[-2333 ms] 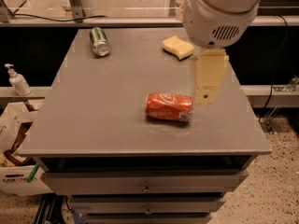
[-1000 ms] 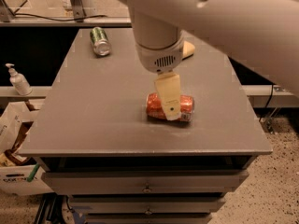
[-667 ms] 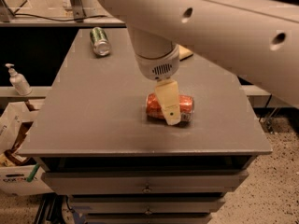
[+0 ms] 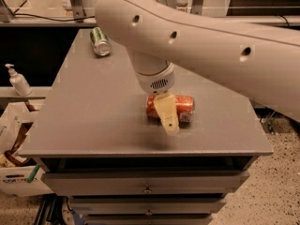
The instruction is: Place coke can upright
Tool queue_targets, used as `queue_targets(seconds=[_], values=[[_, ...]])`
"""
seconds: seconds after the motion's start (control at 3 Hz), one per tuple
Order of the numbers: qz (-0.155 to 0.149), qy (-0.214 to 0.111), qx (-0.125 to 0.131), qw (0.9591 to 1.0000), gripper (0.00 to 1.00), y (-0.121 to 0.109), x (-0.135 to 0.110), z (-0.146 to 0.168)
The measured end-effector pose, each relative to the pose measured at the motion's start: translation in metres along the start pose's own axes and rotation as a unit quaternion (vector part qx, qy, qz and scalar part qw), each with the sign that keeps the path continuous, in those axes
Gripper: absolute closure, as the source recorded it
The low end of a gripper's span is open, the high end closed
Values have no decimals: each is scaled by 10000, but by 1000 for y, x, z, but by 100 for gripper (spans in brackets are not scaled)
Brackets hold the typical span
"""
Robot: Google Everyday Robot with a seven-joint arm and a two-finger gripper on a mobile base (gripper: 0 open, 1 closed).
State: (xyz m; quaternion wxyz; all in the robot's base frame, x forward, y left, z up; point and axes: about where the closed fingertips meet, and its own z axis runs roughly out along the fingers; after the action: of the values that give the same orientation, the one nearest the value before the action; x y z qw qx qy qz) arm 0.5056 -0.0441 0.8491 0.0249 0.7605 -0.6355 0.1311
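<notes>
The coke can (image 4: 185,105) is red-orange and lies on its side on the grey table (image 4: 93,111), right of the middle. My gripper (image 4: 169,118) hangs from the big white arm and is down at the can. A cream part of it covers the can's middle and reaches the table just in front of the can. The can's left end and right half show on either side of it.
A green can (image 4: 100,41) lies on its side at the table's back left. The white arm (image 4: 211,41) spans the upper right and hides the table's back right. A soap bottle (image 4: 18,81) and cardboard boxes (image 4: 14,139) stand left of the table. Drawers (image 4: 147,189) sit below the front edge.
The gripper moved left from beside the can's right end to over its middle and came down. The arm swung in across the view. The can has not moved.
</notes>
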Motion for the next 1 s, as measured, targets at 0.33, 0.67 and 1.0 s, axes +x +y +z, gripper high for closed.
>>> queue_targets(seconds=[0.33, 0.67, 1.0], values=[[123, -188, -138, 9997, 0, 0, 0, 13], [206, -350, -191, 9990, 16, 0, -2, 19], [295, -527, -165, 9980, 39, 0, -1, 15]])
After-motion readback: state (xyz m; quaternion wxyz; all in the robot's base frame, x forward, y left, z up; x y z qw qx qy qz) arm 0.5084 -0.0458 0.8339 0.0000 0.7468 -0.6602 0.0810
